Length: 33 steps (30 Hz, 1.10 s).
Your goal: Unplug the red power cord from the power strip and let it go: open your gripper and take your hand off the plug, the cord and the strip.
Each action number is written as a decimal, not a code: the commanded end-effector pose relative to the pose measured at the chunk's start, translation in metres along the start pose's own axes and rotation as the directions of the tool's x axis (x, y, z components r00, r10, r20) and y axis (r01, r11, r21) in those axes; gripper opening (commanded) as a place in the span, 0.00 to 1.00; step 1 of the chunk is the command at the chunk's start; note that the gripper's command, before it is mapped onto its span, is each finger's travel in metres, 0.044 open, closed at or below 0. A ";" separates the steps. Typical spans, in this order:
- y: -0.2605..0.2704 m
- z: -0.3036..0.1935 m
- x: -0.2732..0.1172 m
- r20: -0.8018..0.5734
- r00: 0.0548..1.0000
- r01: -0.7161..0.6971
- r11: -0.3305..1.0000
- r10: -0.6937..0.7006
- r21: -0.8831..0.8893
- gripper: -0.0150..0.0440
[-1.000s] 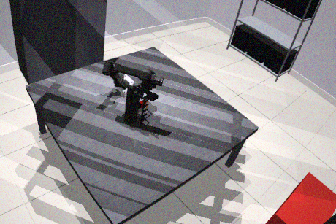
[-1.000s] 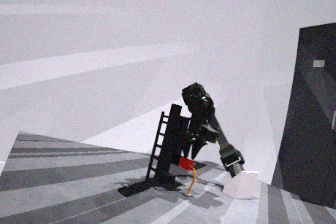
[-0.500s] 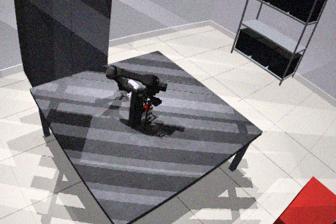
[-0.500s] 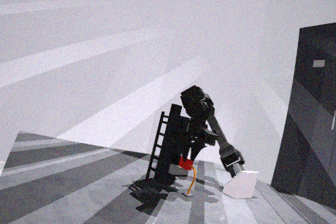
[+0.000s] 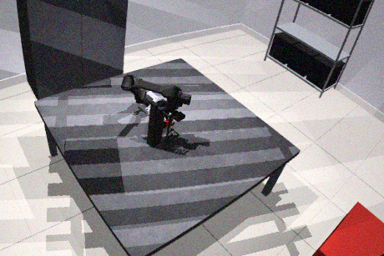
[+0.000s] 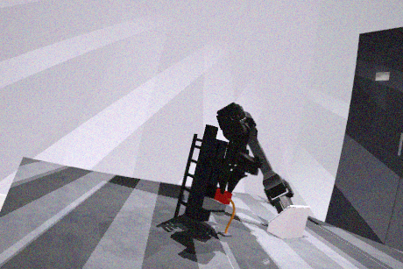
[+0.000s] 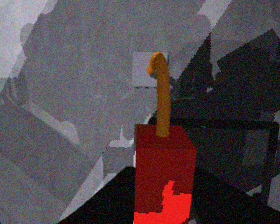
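Striped grey table [image 5: 200, 184] fills the middle of a tiled room, a dark cabinet [image 5: 71, 22] behind it and a metal shelf unit [image 5: 321, 30] to one side; near the table's centre a black robot arm [image 6: 256, 150] bends down from a white base block [image 6: 289, 221], beside a tall black upright that is probably the power strip [image 6: 203, 172], though the views are too dim to be sure; the gripper [image 6: 225, 190] is closed tight on the red plug [image 7: 163, 185], held just beside that upright; an orange cord [image 6: 230, 215] hangs from the plug to the table.
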<state>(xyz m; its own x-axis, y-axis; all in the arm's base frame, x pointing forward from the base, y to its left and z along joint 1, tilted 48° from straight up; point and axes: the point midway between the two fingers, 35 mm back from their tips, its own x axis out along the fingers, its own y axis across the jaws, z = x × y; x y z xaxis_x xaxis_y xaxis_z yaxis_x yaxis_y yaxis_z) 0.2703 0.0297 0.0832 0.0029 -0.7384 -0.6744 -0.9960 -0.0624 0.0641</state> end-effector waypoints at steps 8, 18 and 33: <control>-0.001 0.014 -0.001 0.001 1.000 -0.001 1.000 0.001 -0.003 0.25; -0.002 0.030 -0.001 0.002 1.000 -0.001 1.000 0.001 -0.004 0.25; -0.001 0.025 -0.001 -0.004 1.000 -0.003 1.000 0.003 -0.005 0.83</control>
<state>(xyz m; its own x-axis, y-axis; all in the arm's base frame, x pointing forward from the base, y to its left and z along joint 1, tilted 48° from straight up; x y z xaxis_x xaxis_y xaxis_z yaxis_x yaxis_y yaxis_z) 0.2691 0.0484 0.0648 0.0006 -0.7397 -0.6730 -0.9956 -0.0635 0.0689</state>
